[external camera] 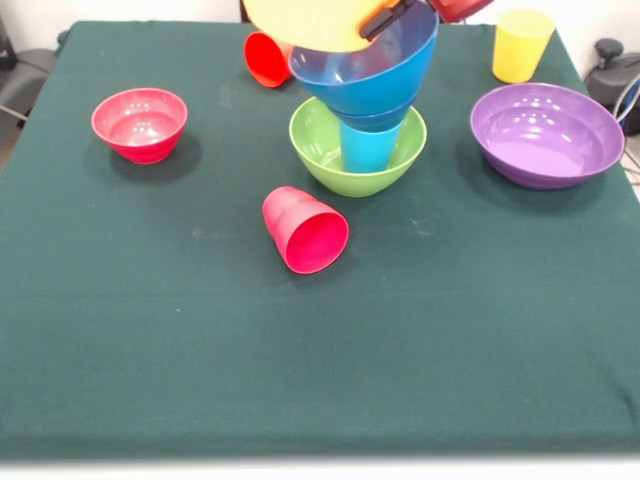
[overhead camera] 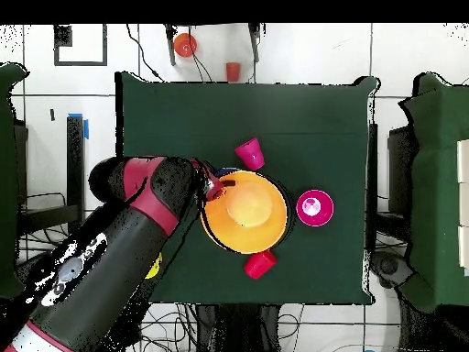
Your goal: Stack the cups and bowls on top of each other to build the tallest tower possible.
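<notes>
The tower stands at the table's far middle: a green bowl [external camera: 325, 160] holds an upright light blue cup [external camera: 368, 148], and a blue bowl [external camera: 375, 80] sits on the cup. The huge orange-yellow bowl [external camera: 305, 25] is over the blue bowl; I cannot tell whether it rests on it. From above the orange-yellow bowl [overhead camera: 245, 213] hides the stack. My gripper [external camera: 385, 18] is shut on its rim, also seen in the overhead view [overhead camera: 217, 186]. A red cup [external camera: 305, 230] lies on its side in front. Another red cup [external camera: 265, 58] lies behind. The small dark blue bowl is out of view.
A small red bowl [external camera: 139, 123] stands at the left and a wide purple bowl [external camera: 547, 133] at the right. A yellow cup [external camera: 521, 44] stands upright behind the purple bowl. In the overhead view my arm [overhead camera: 119, 247] covers the purple bowl.
</notes>
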Motion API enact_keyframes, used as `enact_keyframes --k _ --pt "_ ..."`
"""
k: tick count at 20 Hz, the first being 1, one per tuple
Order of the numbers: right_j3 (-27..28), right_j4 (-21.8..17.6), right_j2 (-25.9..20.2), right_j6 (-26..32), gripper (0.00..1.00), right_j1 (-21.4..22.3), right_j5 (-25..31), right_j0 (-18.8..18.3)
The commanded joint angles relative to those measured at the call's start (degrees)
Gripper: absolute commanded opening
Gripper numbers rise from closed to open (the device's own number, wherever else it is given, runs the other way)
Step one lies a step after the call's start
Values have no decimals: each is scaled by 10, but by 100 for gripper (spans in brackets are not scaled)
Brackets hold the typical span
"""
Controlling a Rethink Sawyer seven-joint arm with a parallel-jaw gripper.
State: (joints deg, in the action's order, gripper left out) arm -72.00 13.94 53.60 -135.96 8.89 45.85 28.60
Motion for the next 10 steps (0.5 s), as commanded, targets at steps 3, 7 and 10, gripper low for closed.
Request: enact_keyframes --k 3,7,10 --pt "-33 17 -114 -71 0 11 -38 -22" --pt "-37 12 -121 -67 0 18 -41 -27" --pt "-42 10 -126 -62 0 25 -45 -31"
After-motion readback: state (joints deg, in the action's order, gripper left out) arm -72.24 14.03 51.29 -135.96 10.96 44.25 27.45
